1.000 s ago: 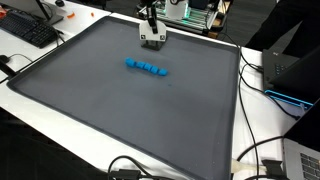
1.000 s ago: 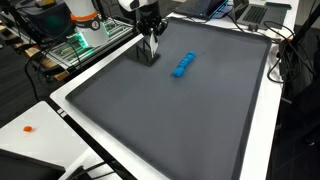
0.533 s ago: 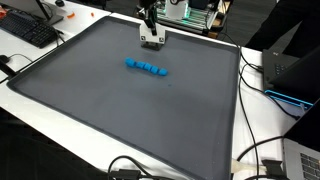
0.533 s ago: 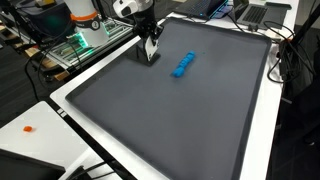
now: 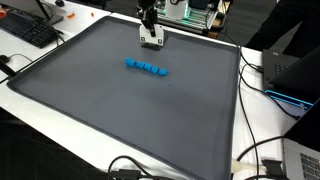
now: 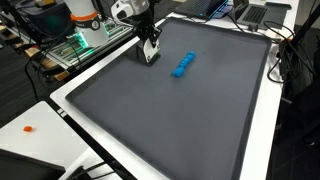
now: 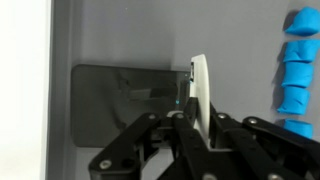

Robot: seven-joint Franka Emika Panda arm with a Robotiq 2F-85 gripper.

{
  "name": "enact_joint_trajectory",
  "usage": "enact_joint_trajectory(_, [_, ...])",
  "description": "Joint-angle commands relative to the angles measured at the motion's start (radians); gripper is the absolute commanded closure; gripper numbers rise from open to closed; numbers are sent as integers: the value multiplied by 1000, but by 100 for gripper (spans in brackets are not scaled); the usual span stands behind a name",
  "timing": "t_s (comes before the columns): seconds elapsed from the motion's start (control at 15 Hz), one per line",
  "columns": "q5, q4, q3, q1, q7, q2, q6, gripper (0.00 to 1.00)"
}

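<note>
Where the tool (image 7: 197, 120) pinches it, the white slab (image 7: 199, 80) stands thin, edge-on.

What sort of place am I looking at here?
Probably a lab or office workbench: a keyboard, a laptop and loose cables sit around a large grey mat.

A dark grey rubber mat (image 5: 120, 120) covers most of the white tabletop (image 5: 55, 112). On the mat, toward its far side in an exterior view, lies a row of blue blocks (image 5: 147, 68). The gripper (image 5: 151, 42) stands behind that row, apart from it and near the mat's far edge. A thin white plate (image 7: 199, 90) sits upright between its closed fingers. In the wrist view the row lies to the right of the plate. A black keyboard (image 5: 30, 30) lies off the mat, at its far left corner.
</note>
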Motion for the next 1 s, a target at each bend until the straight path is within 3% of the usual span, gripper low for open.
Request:
enact_joint_trajectory(0.0, [62, -12, 2, 3, -36, 17, 39, 98])
enact_joint_trajectory(0.8, [67, 10, 12, 4, -60, 84, 72, 98])
enact_joint_trajectory(0.93, [70, 11, 12, 3, -64, 84, 66, 66])
